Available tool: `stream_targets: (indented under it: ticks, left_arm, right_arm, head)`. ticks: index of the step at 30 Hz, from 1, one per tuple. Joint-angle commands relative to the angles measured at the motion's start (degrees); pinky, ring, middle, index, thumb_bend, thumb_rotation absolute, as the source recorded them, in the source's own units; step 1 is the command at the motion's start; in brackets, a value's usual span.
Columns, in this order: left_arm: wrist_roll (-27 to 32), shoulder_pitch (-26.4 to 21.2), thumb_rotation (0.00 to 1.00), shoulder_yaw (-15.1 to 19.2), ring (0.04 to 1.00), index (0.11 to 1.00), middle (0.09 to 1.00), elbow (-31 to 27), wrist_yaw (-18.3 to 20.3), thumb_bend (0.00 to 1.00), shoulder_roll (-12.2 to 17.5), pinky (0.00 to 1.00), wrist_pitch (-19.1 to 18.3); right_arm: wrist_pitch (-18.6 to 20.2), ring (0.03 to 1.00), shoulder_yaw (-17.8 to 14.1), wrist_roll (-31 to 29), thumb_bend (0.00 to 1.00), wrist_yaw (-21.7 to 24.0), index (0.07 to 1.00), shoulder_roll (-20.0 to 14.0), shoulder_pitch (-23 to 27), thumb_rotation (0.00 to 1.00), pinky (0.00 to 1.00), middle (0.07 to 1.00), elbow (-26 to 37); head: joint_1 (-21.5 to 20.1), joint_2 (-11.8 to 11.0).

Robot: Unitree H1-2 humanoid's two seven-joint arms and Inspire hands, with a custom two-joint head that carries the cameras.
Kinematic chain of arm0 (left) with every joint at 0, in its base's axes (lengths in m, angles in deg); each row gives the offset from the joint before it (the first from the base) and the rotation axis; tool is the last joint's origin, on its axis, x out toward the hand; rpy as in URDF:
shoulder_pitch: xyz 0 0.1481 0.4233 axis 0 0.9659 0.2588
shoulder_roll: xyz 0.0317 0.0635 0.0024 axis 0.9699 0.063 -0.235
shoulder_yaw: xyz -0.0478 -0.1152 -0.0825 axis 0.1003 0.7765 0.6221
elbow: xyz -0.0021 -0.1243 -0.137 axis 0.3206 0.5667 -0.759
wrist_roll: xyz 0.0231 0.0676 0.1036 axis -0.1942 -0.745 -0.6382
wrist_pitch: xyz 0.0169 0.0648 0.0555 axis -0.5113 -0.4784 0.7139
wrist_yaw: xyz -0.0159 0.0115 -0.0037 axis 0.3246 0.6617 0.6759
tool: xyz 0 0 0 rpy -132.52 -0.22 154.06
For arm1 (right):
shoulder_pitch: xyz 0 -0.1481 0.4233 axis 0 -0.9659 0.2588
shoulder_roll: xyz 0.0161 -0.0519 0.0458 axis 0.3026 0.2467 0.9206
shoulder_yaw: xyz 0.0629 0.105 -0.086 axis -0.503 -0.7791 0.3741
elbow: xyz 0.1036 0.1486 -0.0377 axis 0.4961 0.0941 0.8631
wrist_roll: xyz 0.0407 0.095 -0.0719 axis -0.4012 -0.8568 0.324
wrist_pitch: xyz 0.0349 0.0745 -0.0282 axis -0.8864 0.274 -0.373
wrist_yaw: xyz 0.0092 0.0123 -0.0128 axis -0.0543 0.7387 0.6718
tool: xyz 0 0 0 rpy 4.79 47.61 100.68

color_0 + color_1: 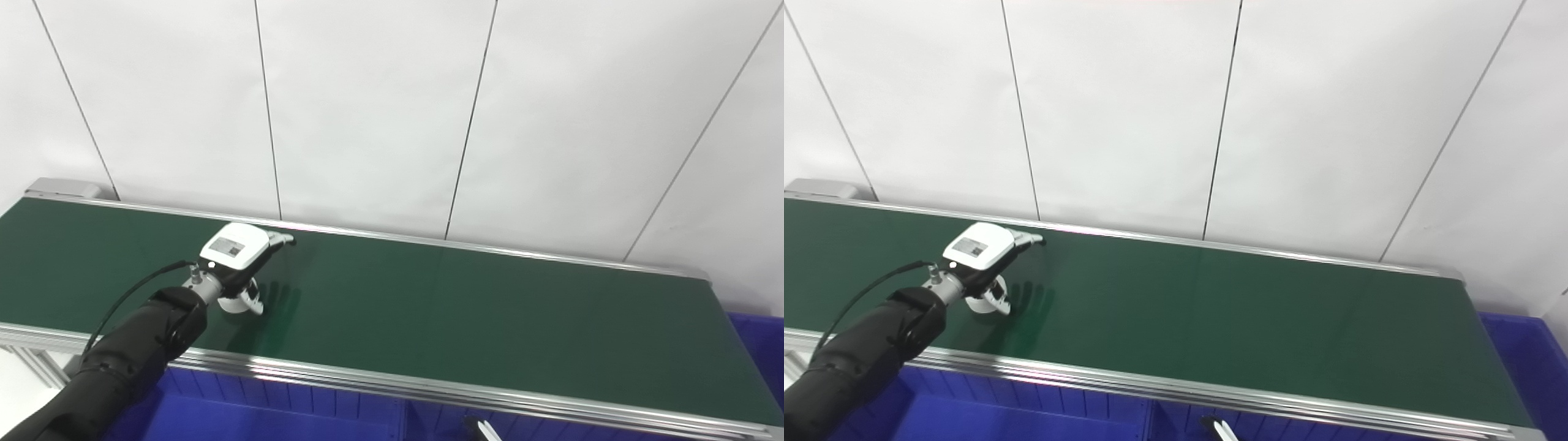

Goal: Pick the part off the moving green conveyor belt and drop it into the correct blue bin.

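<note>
So I've got the left hand (236, 257) out over the green conveyor belt (459, 306), toward its left end, with the white part (236, 303) sitting right underneath it. The part looks like a small round white thing, mostly covered by the palm, so I can't say much about its shape. Fingers (278, 239) point out toward the far rail with the thumb curled down by the part. Honestly I cannot tell if it's actually got hold of it or is just hovering around it; the view from the head cams hides the contact.

Right hand is barely in view, just a sliver of black and white at the bottom edge.

I'd call this the grab step. Next I need to confirm the pinch, lift clear of the belt, then swing back to the blue bin (245, 416) just below the near rail. There's another blue bin (1519, 349) off the right end, so picking the correct one matters.
</note>
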Motion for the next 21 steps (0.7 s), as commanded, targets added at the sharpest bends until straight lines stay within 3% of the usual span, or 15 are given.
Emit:
stream_targets:
  ticks: [1, 10, 14, 20, 21]
  left_arm:
    - [0.9, -3.7, 0.19, -0.1, 0.833, 0.879, 0.871, -1.5, 1.1, 0.98, 1.0, 0.76, -2.1]
    - [1.9, -3.2, 0.09, -1.0, 0.867, 0.915, 0.94, -12.0, 24.4, 0.9, 2.1, 0.58, -14.4]
    - [1.4, -3.3, 0.03, -2.1, 0.892, 0.927, 0.952, -17.2, 35.6, 0.92, 2.7, 0.57, -18.9]
    - [1.5, -2.9, 0.0, -2.6, 0.84, 0.894, 0.901, -21.5, 41.2, 0.83, 2.8, 0.54, -20.8]
    - [1.7, -2.9, 0.0, -2.6, 0.793, 0.876, 0.88, -21.9, 41.7, 0.8, 2.8, 0.52, -20.7]
  right_arm:
    - [-3.3, 0.96, -0.7, -0.5, 0.47, 0.1, 0.967, -0.1, 0.1, 1.0, 0.91, 0.988, 2.1]
    - [-3.2, 0.954, -1.9, -0.7, 0.44, 1.4, 0.963, 0.7, -0.3, 1.0, 0.91, 0.984, 3.4]
    - [-3.2, 0.951, -2.4, -0.7, 0.44, 1.7, 0.96, 0.9, -0.5, 1.0, 0.9, 0.982, 4.0]
    - [-3.1, 0.943, -2.9, -0.9, 0.44, 2.3, 0.957, 1.2, -0.5, 1.0, 0.89, 0.978, 4.4]
    - [-3.1, 0.942, -3.1, -0.9, 0.44, 2.5, 0.957, 1.2, -0.5, 1.0, 0.89, 0.978, 4.5]
  head:
    - [0.1, 0.0]
    - [-0.3, 0.3]
    - [-0.3, 0.4]
    - [-0.5, 0.4]
    - [-0.5, 0.4]
